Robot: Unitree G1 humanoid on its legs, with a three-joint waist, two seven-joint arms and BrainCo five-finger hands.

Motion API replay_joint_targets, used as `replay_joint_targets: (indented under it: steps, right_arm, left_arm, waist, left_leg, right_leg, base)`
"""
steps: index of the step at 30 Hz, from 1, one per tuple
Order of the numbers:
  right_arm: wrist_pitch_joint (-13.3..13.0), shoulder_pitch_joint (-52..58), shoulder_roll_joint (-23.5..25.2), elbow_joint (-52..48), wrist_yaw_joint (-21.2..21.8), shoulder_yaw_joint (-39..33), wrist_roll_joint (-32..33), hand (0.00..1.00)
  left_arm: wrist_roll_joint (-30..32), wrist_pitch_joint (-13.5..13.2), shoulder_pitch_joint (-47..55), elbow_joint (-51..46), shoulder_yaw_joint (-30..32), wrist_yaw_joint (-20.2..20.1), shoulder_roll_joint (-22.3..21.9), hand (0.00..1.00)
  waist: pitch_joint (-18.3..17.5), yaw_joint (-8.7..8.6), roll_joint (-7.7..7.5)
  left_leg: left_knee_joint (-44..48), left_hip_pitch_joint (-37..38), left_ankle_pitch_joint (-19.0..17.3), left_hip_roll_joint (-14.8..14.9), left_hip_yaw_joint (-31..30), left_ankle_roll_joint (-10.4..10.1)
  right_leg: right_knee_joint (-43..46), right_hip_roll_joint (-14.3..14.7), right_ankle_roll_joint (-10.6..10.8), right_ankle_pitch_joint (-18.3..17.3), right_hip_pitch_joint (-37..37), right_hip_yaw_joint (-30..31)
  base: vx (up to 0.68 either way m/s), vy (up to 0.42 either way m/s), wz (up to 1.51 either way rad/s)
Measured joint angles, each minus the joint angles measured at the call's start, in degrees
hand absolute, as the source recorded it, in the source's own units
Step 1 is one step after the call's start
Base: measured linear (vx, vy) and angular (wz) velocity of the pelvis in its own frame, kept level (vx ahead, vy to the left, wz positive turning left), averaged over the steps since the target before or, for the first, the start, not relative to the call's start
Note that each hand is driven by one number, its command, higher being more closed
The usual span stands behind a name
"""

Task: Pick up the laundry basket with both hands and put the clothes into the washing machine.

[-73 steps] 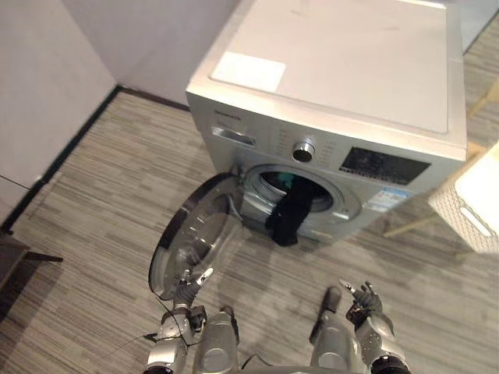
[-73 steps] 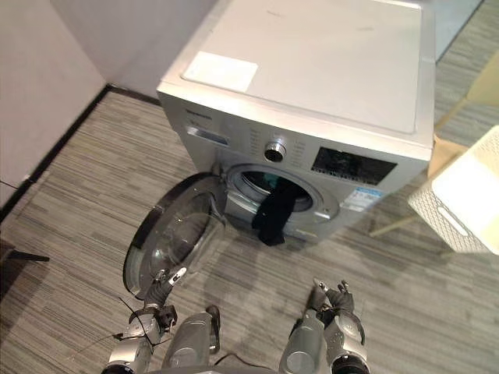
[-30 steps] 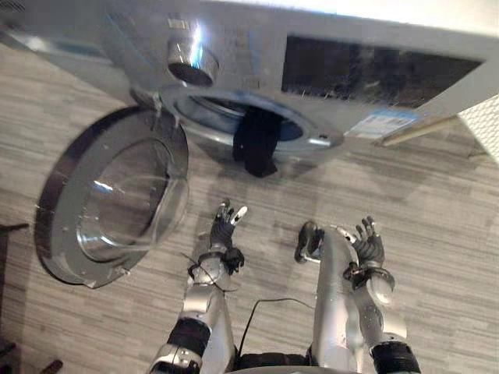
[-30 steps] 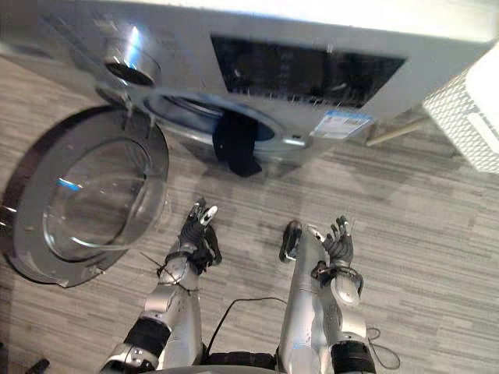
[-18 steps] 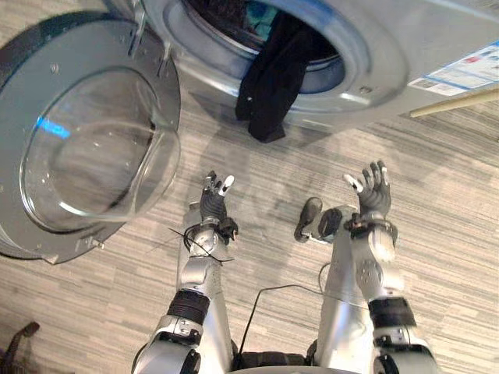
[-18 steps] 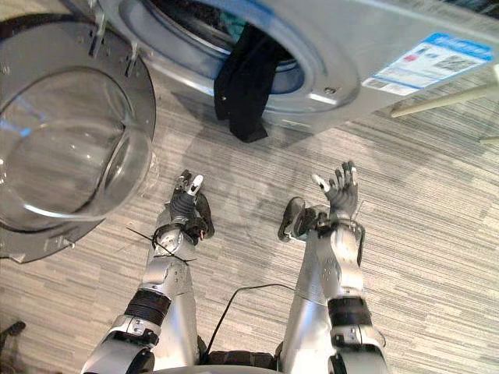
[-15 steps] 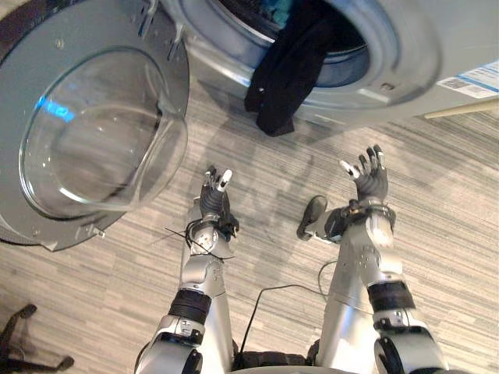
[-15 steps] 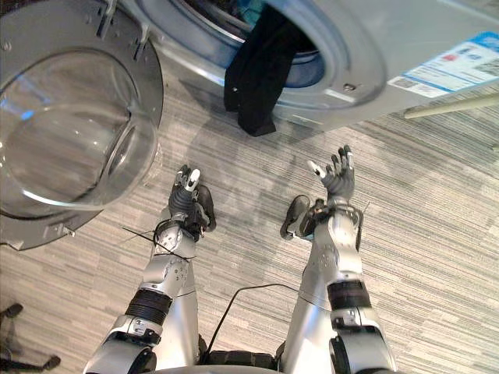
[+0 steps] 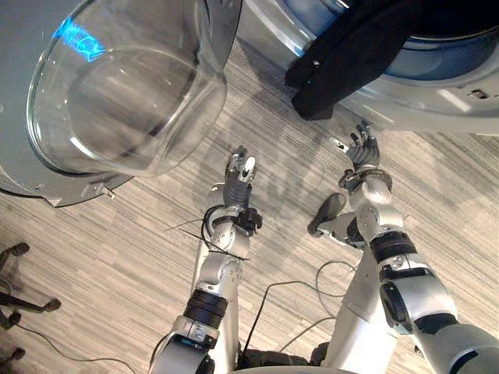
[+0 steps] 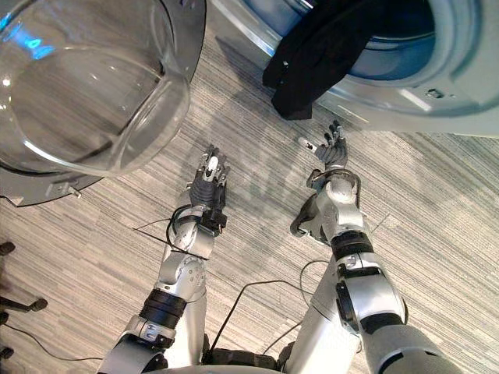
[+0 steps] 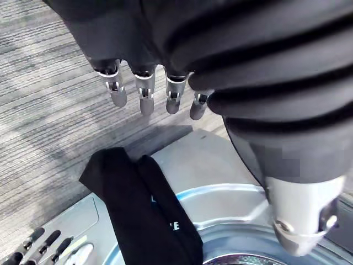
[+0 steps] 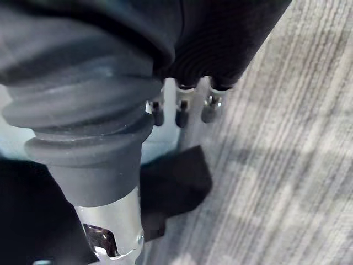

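Left hand (image 9: 237, 183) and right hand (image 9: 362, 152) were open and empty, and the black cloth (image 9: 351, 54) hung half out of the washing machine (image 9: 460, 105), so it likely needed pushing in

Black garment (image 9: 343, 54) hangs over washing machine (image 9: 421, 97) opening rim; door (image 9: 117, 86) swung open.
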Motion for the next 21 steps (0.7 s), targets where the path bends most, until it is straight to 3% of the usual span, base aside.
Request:
replay_joint_targets:
  steps: [9, 21]
  right_arm:
    - [0.15, -8.36, -6.19, 3.58, -0.14, 8.53, -1.14, 0.0]
    - [0.44, -18.0, -13.93, 0.6, -0.19, 14.45, -0.57, 0.0]
  left_arm:
    - [-1.84, -0.72, -0.6, -1.35, -4.49, -2.32, -0.15, 0.0]
    - [-9.57, -1.24, 0.97, -6.95, -7.91, -4.93, -0.55, 0.0]
  waist:
    - [-0.13, 2.29, 0.65]
    - [-0.11, 3.25, 0.61]
  left_leg:
    - [0.05, -2.39, 0.45, -1.2, -1.26, -0.47]
    - [0.05, -5.72, 1.95, -3.1, -4.18, -0.95]
  right_leg:
    - [0.6, -0.63, 0.7, -0.54, -1.52, -0.78]
    - [1.27, -1.62, 0.42, -1.2, -2.08, -2.85]
  base:
    - [0.0, 0.008, 0.07]
    - [-0.01, 0.01, 0.12]
